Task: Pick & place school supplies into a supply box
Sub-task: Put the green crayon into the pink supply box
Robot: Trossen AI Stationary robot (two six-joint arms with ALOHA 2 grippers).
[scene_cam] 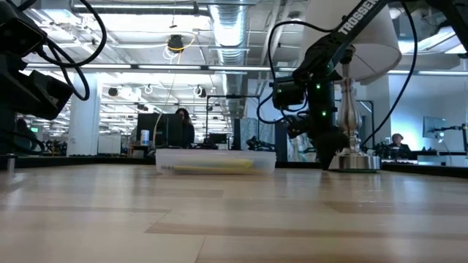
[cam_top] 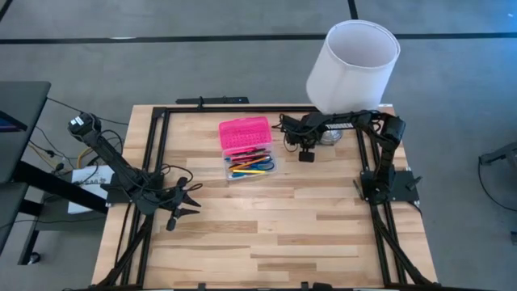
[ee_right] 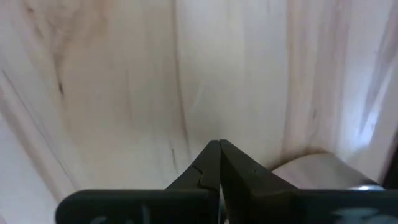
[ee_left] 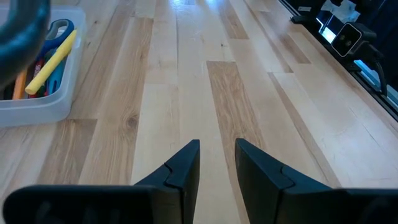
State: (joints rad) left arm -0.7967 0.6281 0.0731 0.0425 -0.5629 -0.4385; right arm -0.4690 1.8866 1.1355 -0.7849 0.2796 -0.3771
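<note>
- Pale wood table point(cam_top: 283, 234) lies bare across its near half; the supply box point(cam_top: 246, 149), pink lid folded back, sits mid-far with the school supplies point(cam_top: 252, 167) inside.
- Left gripper point(cam_top: 187, 200), fingers parted and holding nothing, hovers near the left rail.
- Right gripper point(cam_top: 283, 124), pinched closed and holding nothing, hangs beside the lamp base point(scene_cam: 355, 162), which only the low view shows clearly.

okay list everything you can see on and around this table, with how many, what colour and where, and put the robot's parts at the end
supply box: one, clear base holding supplies, hot-pink lid open behind it, far middle of the table
school supplies: several, orange, blue, yellow, pink, green, inside the base
lamp: one, white shade, silver base, far right corner
table: one, light wood, black frame rails
people: at least two, dark figures, in the room beyond
left gripper: one, dark, open, empty, over the near left of the table
right gripper: one, dark, shut, empty, between box and lamp
</note>
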